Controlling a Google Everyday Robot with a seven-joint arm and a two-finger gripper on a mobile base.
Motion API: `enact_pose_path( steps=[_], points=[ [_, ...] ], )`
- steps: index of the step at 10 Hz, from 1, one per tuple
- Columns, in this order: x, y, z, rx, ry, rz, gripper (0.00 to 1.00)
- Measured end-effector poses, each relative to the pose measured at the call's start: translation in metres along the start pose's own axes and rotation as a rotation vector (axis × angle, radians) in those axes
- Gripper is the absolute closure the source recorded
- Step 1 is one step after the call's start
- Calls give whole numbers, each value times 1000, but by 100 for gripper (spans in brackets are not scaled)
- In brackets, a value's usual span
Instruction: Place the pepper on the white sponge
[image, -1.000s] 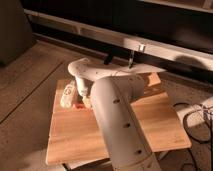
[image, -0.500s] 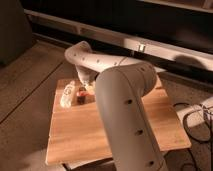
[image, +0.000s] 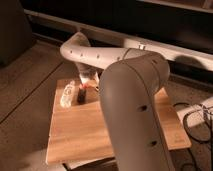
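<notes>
Two-finger gripper is raised high over the far left part of the pale wooden counter, jaws together. The small reddish-orange toy pepper shows right at the jaw tips; held or merely touching, cannot tell. Just left lie a small dark brown block and a long cream-white bottle-like object.

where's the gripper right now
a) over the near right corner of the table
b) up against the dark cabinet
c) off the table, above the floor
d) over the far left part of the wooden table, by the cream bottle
d: the gripper, jaws shut, hangs over the far left part of the wooden table, right beside the cream bottle and the small dark block.
</notes>
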Motion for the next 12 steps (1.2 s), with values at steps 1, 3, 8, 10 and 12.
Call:
enact_pose_path(
  steps=[1, 3, 8, 10, 12],
  points=[
    [1, 0, 0, 0, 0, 2, 100],
    [-1, -1, 0, 5, 3, -2, 100],
    [23, -51, 25, 93, -88, 130, 100],
    [42, -46, 54, 28, -61, 217, 100],
    [39, -33, 74, -45, -31, 273, 100]
  ],
)
